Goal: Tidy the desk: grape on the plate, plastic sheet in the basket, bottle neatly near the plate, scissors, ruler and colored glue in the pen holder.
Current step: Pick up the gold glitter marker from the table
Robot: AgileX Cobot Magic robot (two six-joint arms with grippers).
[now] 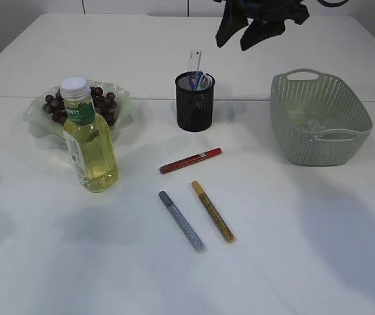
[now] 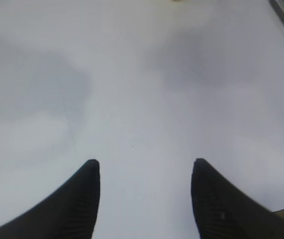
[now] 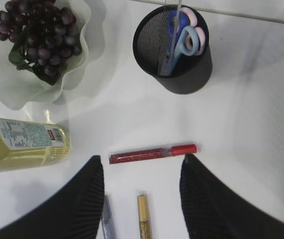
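Nearest, in front of the pen holder, silver glue, gold glue and red glue are lying on the surface. The left pincer is hanging apart, empty; the right pincer is gaping over the red glue. Left of the holder, the bottle is standing before the grape on its plate. Scissors and ruler are standing inside the holder; the basket is sitting to its right.

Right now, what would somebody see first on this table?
Probably the yellow bottle standing at the left, in front of the plate of grapes. Next, three glue pens lying loose in the middle, below the black pen holder, with the green basket at the right.
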